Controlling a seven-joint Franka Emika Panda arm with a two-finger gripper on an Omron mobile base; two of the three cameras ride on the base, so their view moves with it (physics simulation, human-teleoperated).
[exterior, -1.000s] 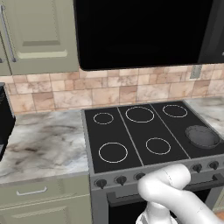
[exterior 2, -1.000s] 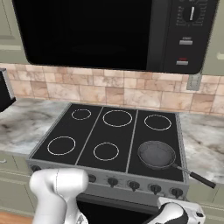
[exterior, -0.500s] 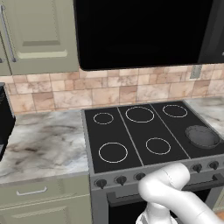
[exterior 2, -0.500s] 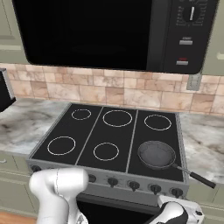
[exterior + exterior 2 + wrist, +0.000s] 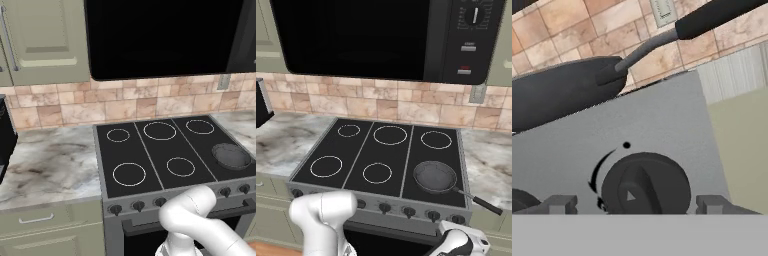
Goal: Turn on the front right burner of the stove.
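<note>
Facing a round, dark knob (image 5: pixel 646 184) on the brushed grey front panel of the stove (image 5: pixel 321 150), the gripper (image 5: pixel 638 205) has its two small grey finger tips spread apart — one on either side of the knob, neither seen touching it. A frying pan (image 5: pixel 435 176) — dark, mottled, with a long black handle — sits on the front right burner (image 5: pixel 231 156) of the glossy black glass cooktop, beside thin white ring outlines and marbled countertop (image 5: pixel 47 167).

The stove (image 5: pixel 387 150) is black glass; its front right burner (image 5: pixel 435 176) looks dark, perhaps covered by a pan.
</note>
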